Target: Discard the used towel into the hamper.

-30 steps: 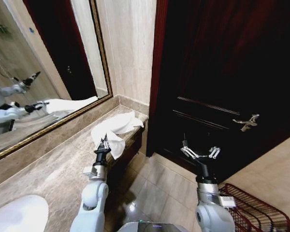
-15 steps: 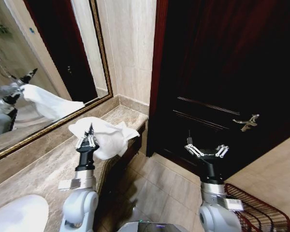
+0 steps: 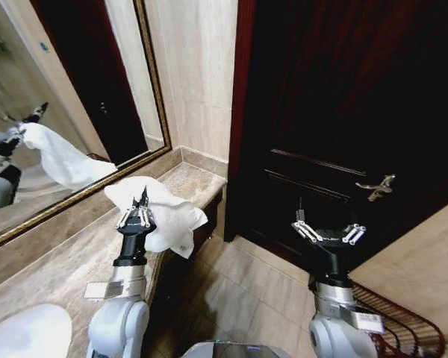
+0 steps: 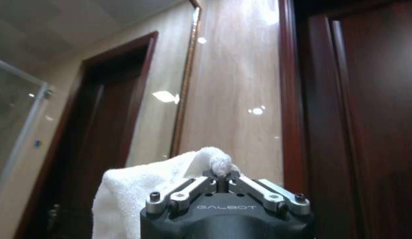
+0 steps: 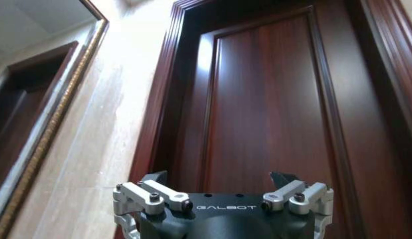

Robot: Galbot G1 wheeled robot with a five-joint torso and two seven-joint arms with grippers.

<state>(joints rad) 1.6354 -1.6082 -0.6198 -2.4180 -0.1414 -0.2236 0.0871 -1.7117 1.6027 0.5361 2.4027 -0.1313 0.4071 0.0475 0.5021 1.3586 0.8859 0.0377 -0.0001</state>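
Observation:
My left gripper [image 3: 140, 206] points upward above the marble counter [image 3: 52, 272], shut on the white towel [image 3: 164, 216]. The towel hangs clear of the counter and drapes to the right over the counter's end. In the left wrist view the left gripper [image 4: 221, 175] pinches a bunched tip of the towel [image 4: 143, 191], which falls away behind the fingers. My right gripper [image 3: 329, 228] stands open and empty in front of the dark door, its jaws wide apart; the right wrist view shows the same right gripper [image 5: 219, 180]. The hamper [image 3: 403, 328], a reddish-brown wire basket, sits on the floor at the lower right beside my right arm.
A dark wooden door [image 3: 343, 112] with a metal handle [image 3: 377, 186] fills the right side. A gold-framed mirror [image 3: 60, 112] runs along the wall behind the counter. A white basin [image 3: 22, 332] sits at the counter's near left. Tiled floor [image 3: 239, 291] lies between counter and door.
The left gripper has lifted the towel off the counter and now holds it hanging free. The view has shifted slightly, and the right arm sits a little farther right.

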